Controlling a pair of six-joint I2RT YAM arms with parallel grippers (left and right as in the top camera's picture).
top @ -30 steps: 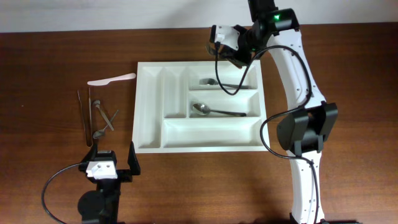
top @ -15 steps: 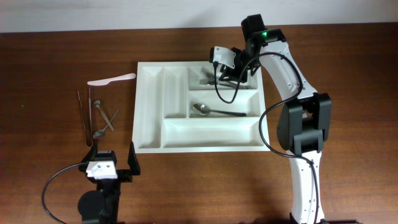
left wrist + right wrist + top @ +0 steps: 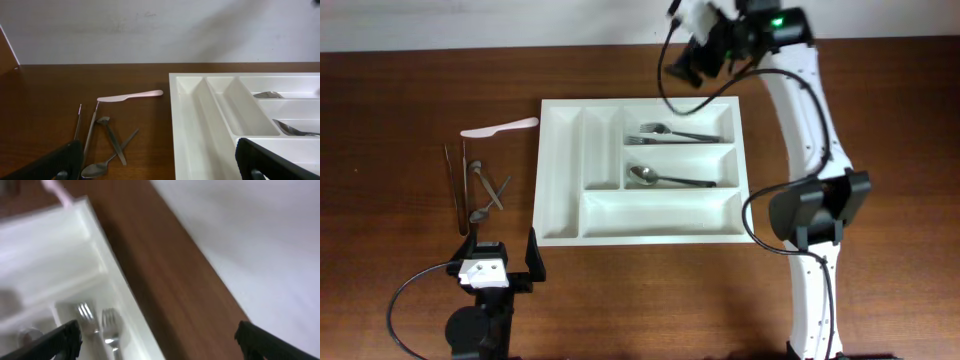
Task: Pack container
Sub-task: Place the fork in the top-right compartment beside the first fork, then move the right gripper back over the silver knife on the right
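Container (image 3: 660,212) mid-table: 2 forks (image 3: 660,131) in far crosswise slot, 1 spoon (image 3: 665,179) in the next. Loose at left: 1 pale knife (image 3: 500,127), 2 thin rods (image 3: 451,190), 2 crossed spoons (image 3: 117,147). L gripper (image 3: 502,252) at near edge, R gripper (image 3: 157,340) over far rim; both spread wide, empty.

Dark wood table (image 3: 410,80), plain white wall (image 3: 150,30) behind.

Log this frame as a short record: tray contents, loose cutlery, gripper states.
tray: white, five compartments
top crosswise compartment: two forks
middle crosswise compartment: one spoon
other compartments: empty
left of tray: pale knife, more loose cutlery
left gripper: open, holding nothing
right gripper: open, holding nothing, above tray's far edge
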